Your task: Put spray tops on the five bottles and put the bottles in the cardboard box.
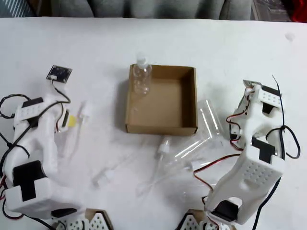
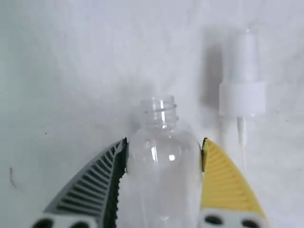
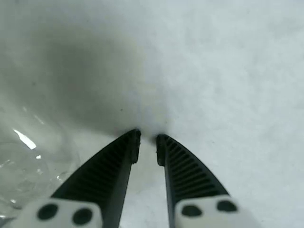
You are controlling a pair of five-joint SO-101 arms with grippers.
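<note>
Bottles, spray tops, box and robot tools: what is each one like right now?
Held bottle: no top on, neck open.
Left tool: shut on it.
Spray top: loose, lying on the table beside that bottle.
Right tool: shut, holding nothing.
Bottle in box: spray top on.
Cardboard box: open on top, holding that bottle.

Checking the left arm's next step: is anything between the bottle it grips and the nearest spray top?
Nothing visible. The left gripper is shut on the uncapped bottle, and the spray top lies beside it across bare table.
</note>
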